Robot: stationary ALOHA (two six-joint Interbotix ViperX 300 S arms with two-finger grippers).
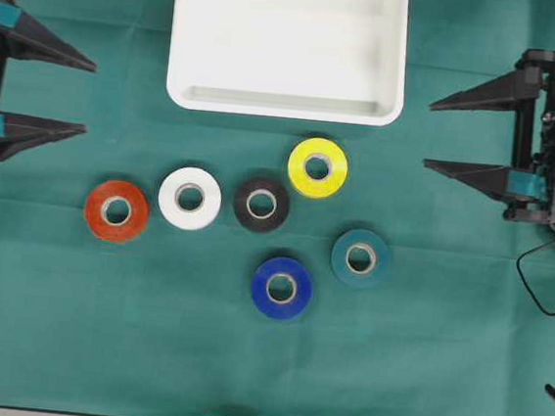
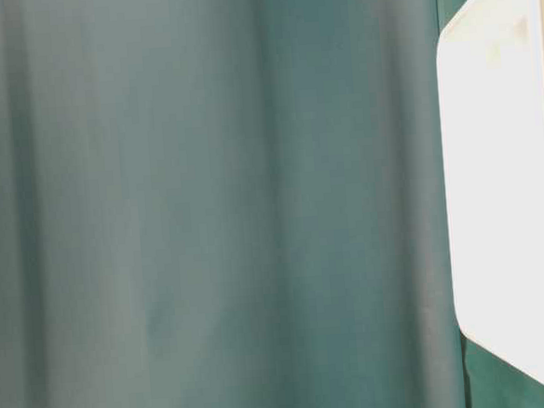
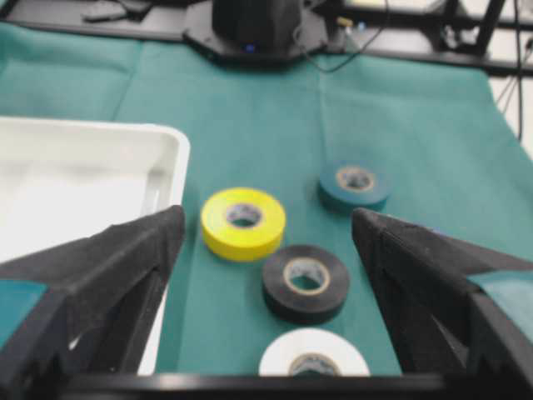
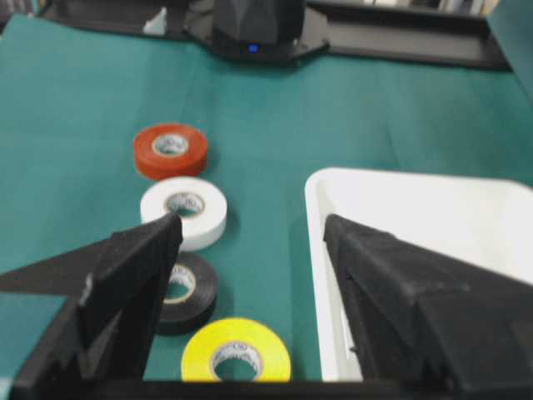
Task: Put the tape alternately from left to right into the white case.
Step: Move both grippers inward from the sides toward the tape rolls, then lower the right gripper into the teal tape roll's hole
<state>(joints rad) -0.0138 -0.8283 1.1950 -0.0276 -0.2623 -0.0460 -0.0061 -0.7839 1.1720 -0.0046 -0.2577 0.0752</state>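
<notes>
Start state: nothing moved yet, white case holds no tape. Left gripper and right gripper both gape wide, holding nothing, well apart from the rolls. Next, likely red roll, leftmost on the green cloth. Rolls are smooth glossy rings with pale cores; the case is shallow plastic with a rim.

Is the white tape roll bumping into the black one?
Apart. In the overhead view a thin strip of green cloth shows between the white roll and the black roll.
</notes>
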